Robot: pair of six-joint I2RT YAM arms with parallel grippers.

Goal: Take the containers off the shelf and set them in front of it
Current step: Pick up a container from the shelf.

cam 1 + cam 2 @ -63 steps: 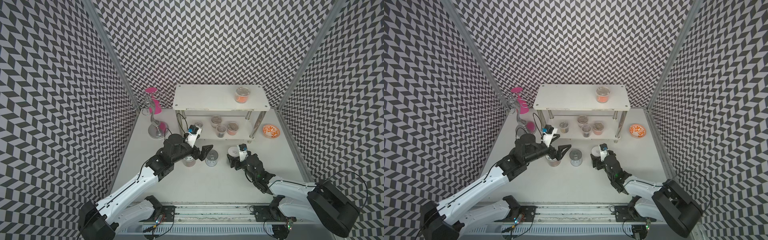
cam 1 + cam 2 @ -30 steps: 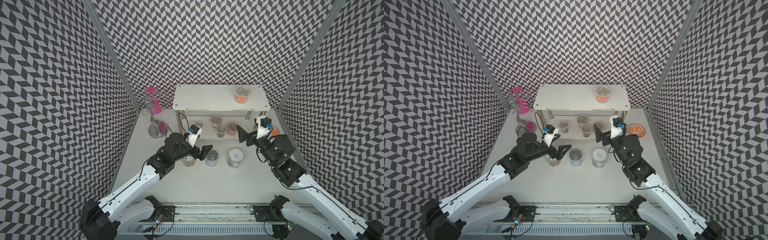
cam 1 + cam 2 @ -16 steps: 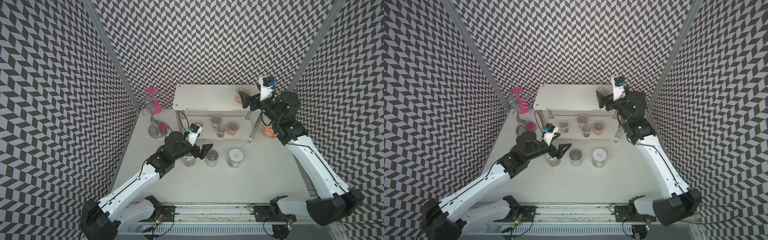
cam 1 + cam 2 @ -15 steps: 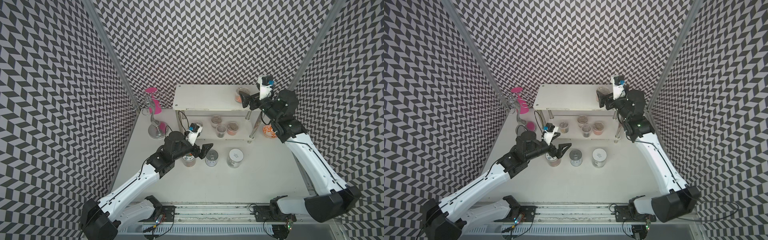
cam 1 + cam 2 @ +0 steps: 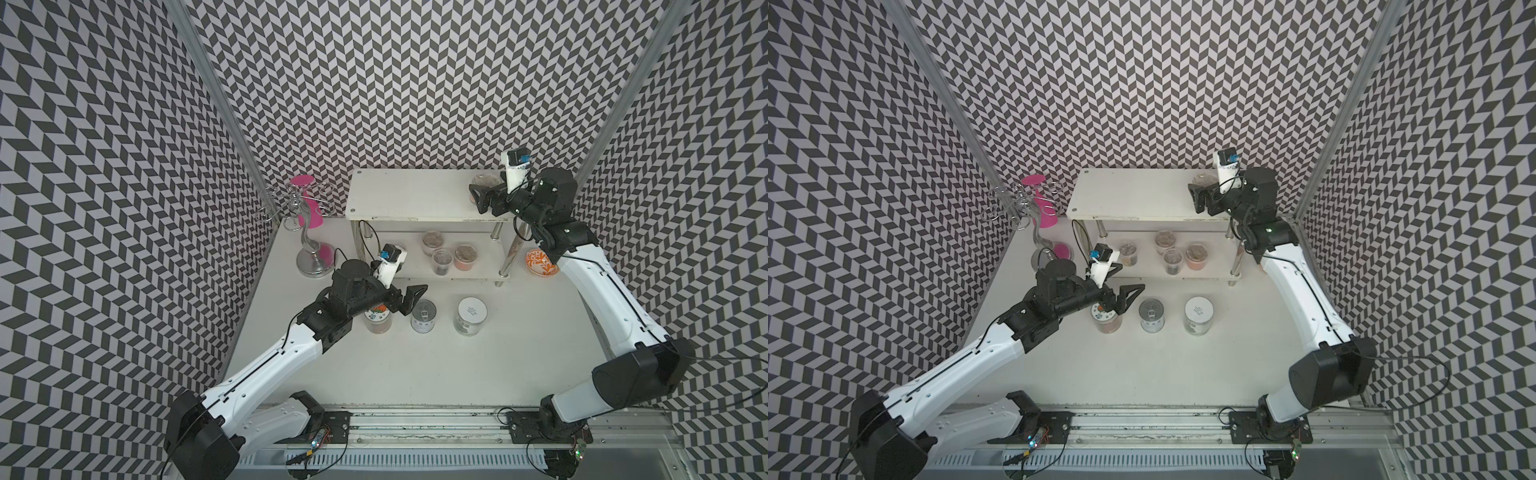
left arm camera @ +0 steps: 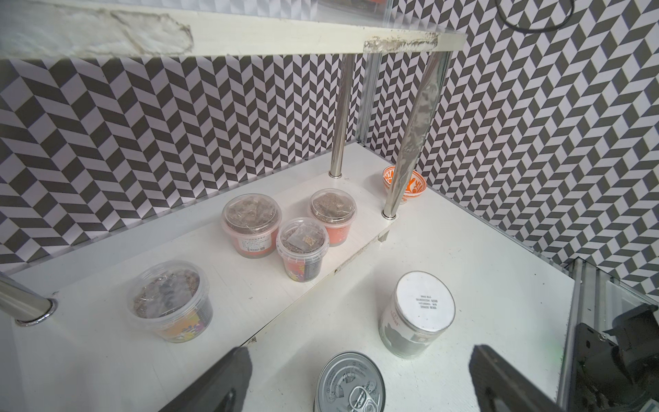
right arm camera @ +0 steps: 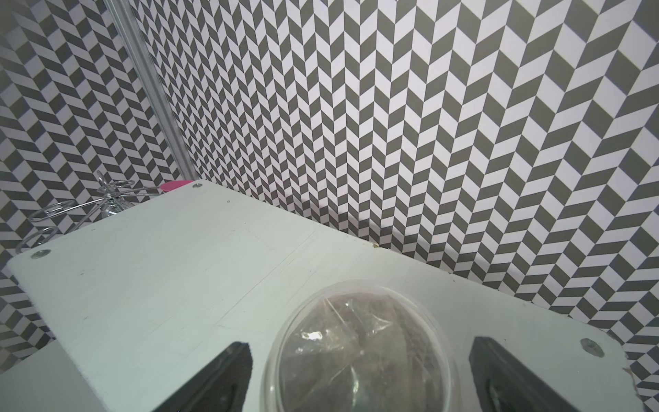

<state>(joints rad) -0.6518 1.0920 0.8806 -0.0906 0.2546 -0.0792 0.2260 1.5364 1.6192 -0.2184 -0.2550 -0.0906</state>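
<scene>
right wrist view: right fingers [image 7: 221, 378] wide astride short clear plastic tub [image 7: 360, 349] on white shelf [image 7: 178, 267]; likely light, crushable; pinch sidewall gently.

A white two-tier shelf with chrome tube legs [image 5: 407, 195] stands at the back of the white bench [image 5: 415, 374]. Its top tier bears one short clear plastic tub [image 7: 360, 356] near the right end; its lower tier bears four more tubs [image 6: 302, 249]. In a row on the bench before it: picture-lidded clear jar [image 5: 379, 325], silver tin can [image 5: 423, 316], white-lidded clear jar [image 5: 471, 314]. Chrome cup stand [image 5: 309, 257] to its left, orange-and-white patterned bowl [image 5: 540, 266] to its right
</scene>
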